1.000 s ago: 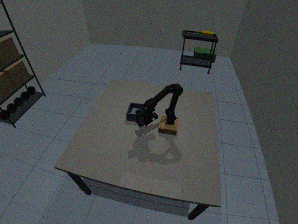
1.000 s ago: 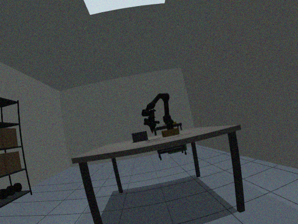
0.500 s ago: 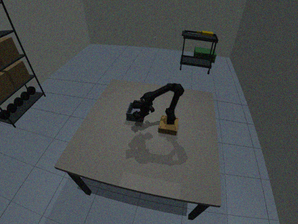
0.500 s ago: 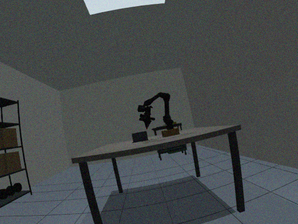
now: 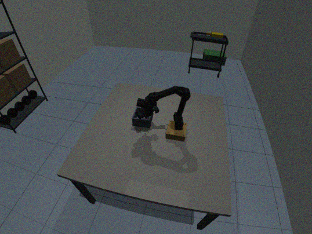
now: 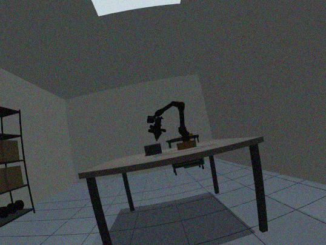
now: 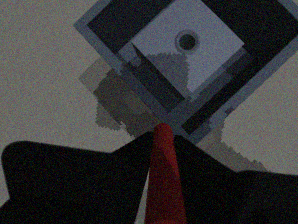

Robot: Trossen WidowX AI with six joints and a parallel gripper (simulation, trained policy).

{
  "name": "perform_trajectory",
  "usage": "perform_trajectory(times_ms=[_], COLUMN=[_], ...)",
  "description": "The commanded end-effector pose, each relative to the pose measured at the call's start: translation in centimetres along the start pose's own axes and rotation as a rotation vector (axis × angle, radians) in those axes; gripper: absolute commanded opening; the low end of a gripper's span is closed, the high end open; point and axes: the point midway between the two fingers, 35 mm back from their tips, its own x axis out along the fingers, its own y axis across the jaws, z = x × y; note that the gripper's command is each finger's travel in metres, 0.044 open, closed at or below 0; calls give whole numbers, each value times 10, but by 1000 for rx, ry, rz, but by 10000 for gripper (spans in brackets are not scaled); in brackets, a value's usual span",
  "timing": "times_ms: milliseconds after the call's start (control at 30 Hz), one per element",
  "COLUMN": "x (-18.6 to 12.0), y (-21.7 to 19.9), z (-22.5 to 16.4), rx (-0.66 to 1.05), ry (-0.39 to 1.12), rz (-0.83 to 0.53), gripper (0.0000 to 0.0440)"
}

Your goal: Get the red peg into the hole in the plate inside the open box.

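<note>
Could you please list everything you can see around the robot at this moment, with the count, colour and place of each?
Red peg: one, red, between the fingers
Open box: one, dark blue-grey, on the table
Plate with a hole: one, pale grey, inside the box
Table: one, tan top, dark legs, under the arm
Mounting block: one, yellow-orange, under the arm's foot
Cart: one, dark, by the far wall, yellow and green items on it
Shelf rack: one, dark, at the picture's left, with brown boxes and black round things
Arm: one, black, on the block
Hand: one, black, closed on the peg
</note>
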Motion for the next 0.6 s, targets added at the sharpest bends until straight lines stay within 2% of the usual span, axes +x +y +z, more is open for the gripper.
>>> perform_trajectory(times_ms=[0, 567], x=[5, 38], y=[-2, -11], z=[17, 69], rx=[26, 127], ry=[-18, -34], rz=[-1, -9], gripper=[0, 4])
